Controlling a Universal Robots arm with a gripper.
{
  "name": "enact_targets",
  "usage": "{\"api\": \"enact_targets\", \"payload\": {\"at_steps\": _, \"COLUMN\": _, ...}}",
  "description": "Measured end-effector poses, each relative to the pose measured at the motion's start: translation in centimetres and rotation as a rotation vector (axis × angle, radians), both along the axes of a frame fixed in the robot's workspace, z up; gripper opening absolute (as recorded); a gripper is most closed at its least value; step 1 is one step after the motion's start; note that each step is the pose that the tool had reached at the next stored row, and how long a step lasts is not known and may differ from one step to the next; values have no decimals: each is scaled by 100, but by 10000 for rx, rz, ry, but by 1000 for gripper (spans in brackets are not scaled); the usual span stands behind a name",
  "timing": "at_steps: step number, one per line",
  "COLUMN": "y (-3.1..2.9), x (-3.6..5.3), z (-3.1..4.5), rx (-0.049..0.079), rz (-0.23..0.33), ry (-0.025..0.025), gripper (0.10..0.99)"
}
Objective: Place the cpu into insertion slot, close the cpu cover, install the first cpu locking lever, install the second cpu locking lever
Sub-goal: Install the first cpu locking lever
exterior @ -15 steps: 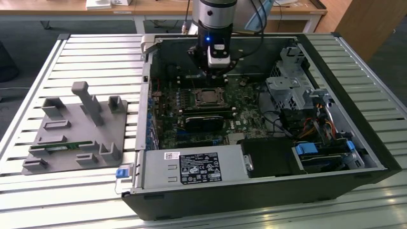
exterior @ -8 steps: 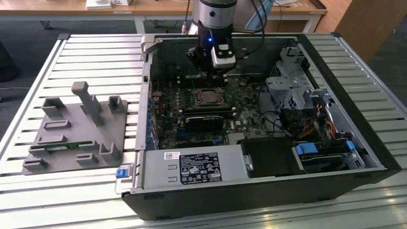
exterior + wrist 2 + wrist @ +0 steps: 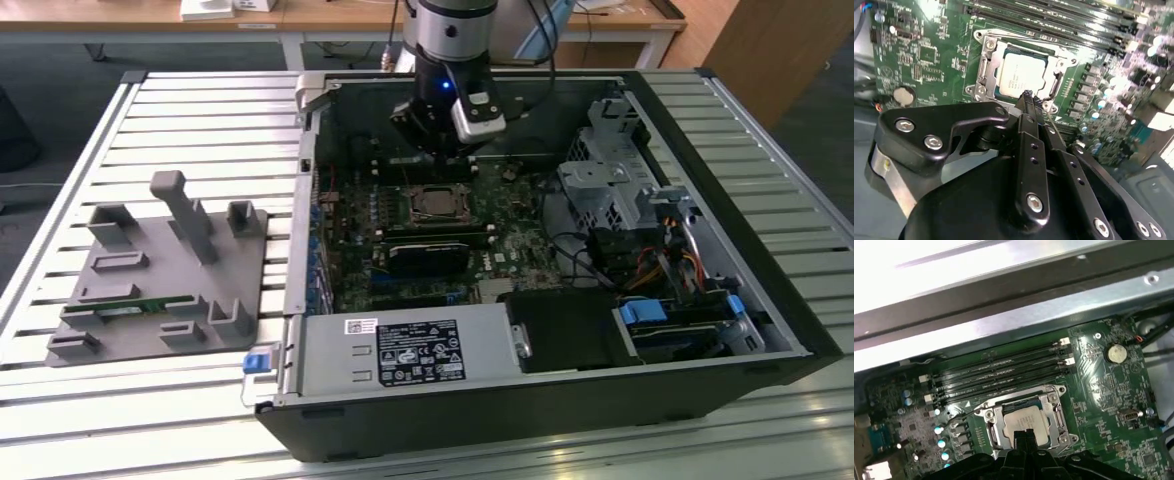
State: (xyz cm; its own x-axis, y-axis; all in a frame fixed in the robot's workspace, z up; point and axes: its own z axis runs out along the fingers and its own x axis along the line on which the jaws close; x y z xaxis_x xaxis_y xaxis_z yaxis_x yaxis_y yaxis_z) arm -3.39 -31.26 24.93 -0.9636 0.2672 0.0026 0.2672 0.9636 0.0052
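1. Exterior view: the gripper [image 3: 447, 165] hangs just above the cpu [image 3: 434, 204], upper centre of frame.
2. Second wrist view: jaws pressed together, empty, tip beside the cpu cover [image 3: 988, 61]; probably set for pushing.
3. First wrist view: the cpu cover lies flat, framing the seated cpu.

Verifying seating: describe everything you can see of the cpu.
The cpu is a small flat square chip with a silvery-grey metal top bearing faint print. It lies level on the green motherboard, framed by the silvery cover. In both wrist views the shut pincer hangs with its tip at the chip's edge; contact cannot be told.
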Motion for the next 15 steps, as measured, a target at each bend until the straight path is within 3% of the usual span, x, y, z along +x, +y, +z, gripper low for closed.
{"api": "enact_targets", "payload": {"at_steps": 5, "y": 0, "x": 0, "z": -4, "rx": 16, "rz": 899, "ry": 0, "gripper": 106}}
{"api": "enact_targets", "payload": {"at_steps": 9, "y": 0, "x": 0, "z": -6, "rx": 130, "rz": 1374, "ry": -6, "gripper": 106}}
{"api": "enact_targets", "payload": {"at_steps": 15, "y": -1, "x": -1, "z": -6, "rx": 129, "rz": 2168, "ry": -12, "gripper": 106}}
